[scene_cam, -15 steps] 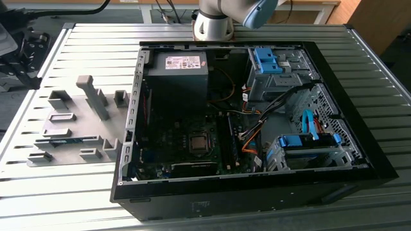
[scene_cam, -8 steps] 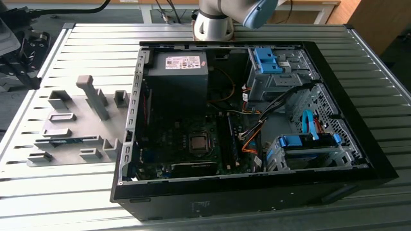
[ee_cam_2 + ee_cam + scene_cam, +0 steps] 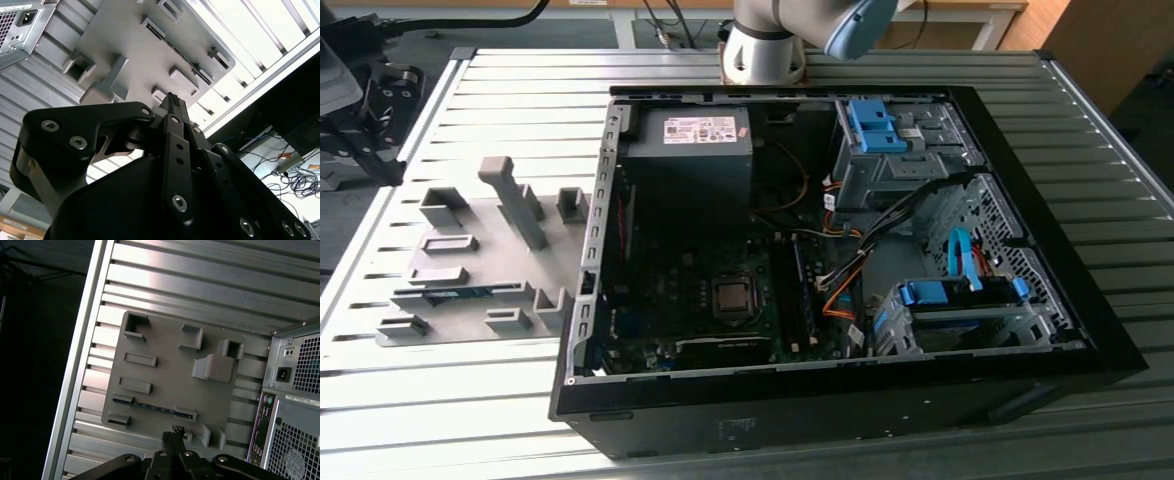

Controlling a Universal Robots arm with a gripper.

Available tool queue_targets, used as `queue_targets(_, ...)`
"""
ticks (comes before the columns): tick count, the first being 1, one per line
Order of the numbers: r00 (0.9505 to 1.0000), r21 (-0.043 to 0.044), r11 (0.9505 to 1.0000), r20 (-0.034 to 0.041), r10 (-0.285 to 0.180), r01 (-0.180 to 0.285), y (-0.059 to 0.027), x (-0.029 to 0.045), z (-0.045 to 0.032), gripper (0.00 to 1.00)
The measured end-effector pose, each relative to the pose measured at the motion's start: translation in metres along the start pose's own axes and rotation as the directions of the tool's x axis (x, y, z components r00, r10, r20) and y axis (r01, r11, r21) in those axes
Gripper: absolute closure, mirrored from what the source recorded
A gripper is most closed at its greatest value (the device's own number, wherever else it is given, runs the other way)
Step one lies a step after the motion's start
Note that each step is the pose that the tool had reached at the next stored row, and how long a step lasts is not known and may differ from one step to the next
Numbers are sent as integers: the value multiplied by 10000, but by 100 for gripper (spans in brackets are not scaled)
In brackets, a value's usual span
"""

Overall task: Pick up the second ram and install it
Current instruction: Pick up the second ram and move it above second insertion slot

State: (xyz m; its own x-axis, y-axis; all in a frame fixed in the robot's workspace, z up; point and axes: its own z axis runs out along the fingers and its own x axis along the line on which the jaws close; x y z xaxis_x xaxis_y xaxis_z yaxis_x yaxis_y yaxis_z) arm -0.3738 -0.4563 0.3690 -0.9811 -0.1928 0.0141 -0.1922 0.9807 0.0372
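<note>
While the gripper hangs still at the left edge of the exterior view, the green memory stick [image 3: 460,293] lies flat in the grey plate [image 3: 480,250], which sits on the table beside the open computer case [image 3: 854,400]. The stick is cradled between two small blocks near the plate's edge farthest from the arm's foot. Its long axis runs across the plate and points toward the case wall.

In the second wrist view the gripper [image 3: 172,102] hangs well above the plate [image 3: 130,45]. Its fingers are pressed together with nothing between them. Beyond the tips, the stick [image 3: 182,54] shows as a thin dark strip along the plate's far edge.

In the first wrist view the closed fingertips of the gripper [image 3: 172,434] sit just off the edge of the plate [image 3: 170,375]. The stick [image 3: 152,407] lies a little inboard of that edge and runs parallel to it. To my eye the stick lies ahead of and below the fingers, not directly beneath them. The fingers also seem to part along much the same line as the stick runs, not across its thin width.
</note>
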Motion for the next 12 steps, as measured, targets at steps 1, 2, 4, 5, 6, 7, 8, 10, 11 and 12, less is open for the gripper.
queue_targets(1, 10000, 0, 10000, 0, -1, 1, 0, 0, 0, 89)
queue_targets(2, 10000, 0, 10000, 0, -1, 1, 0, 0, 0, 89)
queue_targets(4, 10000, 0, 10000, 0, -3, 3, 0, 0, 0, 89)
queue_targets(5, 10000, 0, 10000, 0, -3, 3, 0, 0, 0, 89)
queue_targets(6, 10000, 0, 10000, -1, -7, 7, 0, 0, 0, 89)
queue_targets(7, 10000, 0, 10000, 0, -12, 12, 0, 0, 0, 89)
queue_targets(8, 10000, 1, 10000, -1, -19, 19, 0, 0, 0, 89)
queue_targets(10, 10000, 1, 10000, -2, -41, 41, 0, 0, 0, 89)
queue_targets(11, 10000, 1, 10000, -2, -58, 58, 0, 0, 0, 89)
queue_targets(12, 10000, 1, 10000, -4, -81, 81, 0, 0, 0, 89)
